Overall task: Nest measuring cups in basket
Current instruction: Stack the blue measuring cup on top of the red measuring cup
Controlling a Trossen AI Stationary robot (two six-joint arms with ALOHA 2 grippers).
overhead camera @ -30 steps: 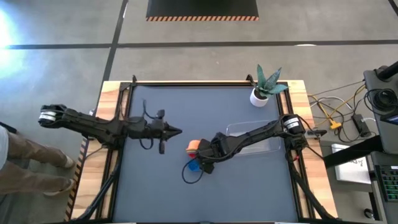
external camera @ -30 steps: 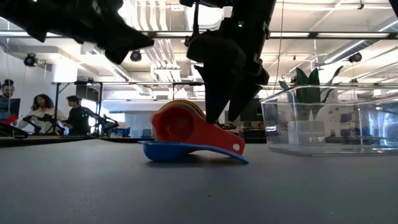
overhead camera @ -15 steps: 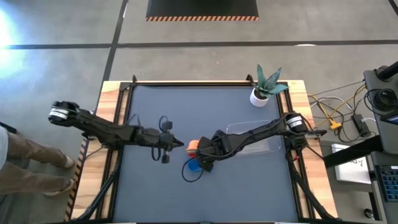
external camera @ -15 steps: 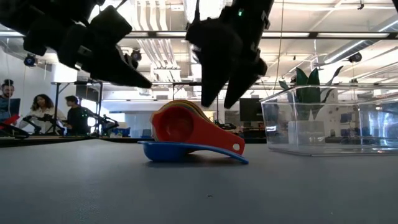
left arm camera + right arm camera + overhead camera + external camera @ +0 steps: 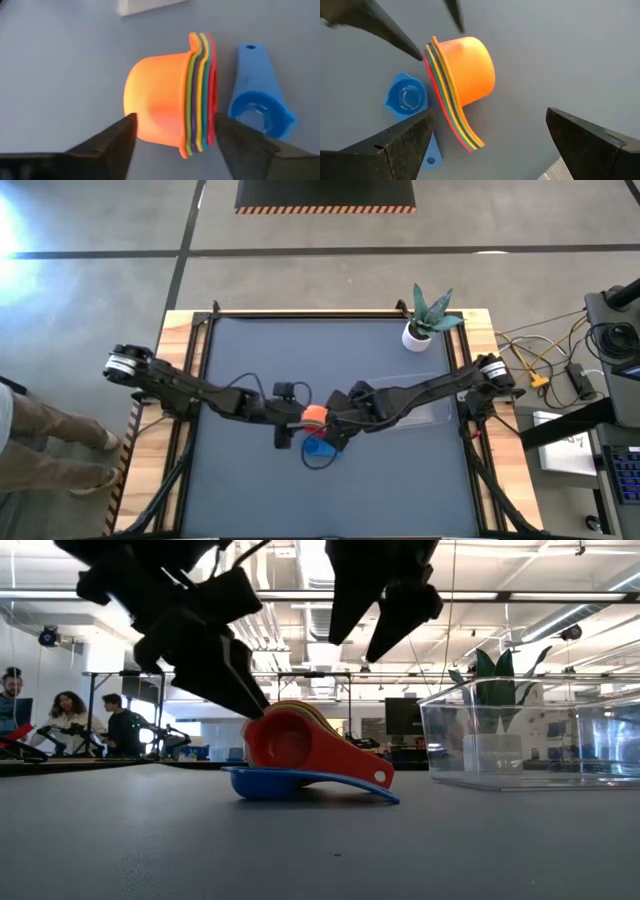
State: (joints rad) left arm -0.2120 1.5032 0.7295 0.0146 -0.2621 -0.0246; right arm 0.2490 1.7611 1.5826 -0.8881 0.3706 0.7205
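A stack of nested measuring cups [image 5: 160,100], orange outermost and red innermost, lies on its side mid-table [image 5: 314,415], rims toward the near edge. A blue cup [image 5: 257,107] lies mouth up close by those rims [image 5: 318,448]. My left gripper [image 5: 175,125] is open and low, with one finger on each side of the stack [image 5: 300,740]. My right gripper [image 5: 487,125] hangs open well above the stack [image 5: 385,610], holding nothing. The clear basket [image 5: 415,402] stands to the right on the mat. My left gripper comes at the stack slanting down from the table's left. One finger [image 5: 120,132] stands by the orange cup's base and the other [image 5: 235,137] by the rims. Whether either finger touches the stack I cannot tell.
A white plant pot [image 5: 418,332] stands at the far right corner, behind the basket [image 5: 530,735]. The dark mat [image 5: 250,490] lies bare toward the near and left edges. People sit in the room beyond the table [image 5: 70,720].
My left gripper has gone toward the table's right edge and down to the stack, and its fingers have opened around it. My right gripper has risen from just behind the stack to well above it. The cups have stayed where they were.
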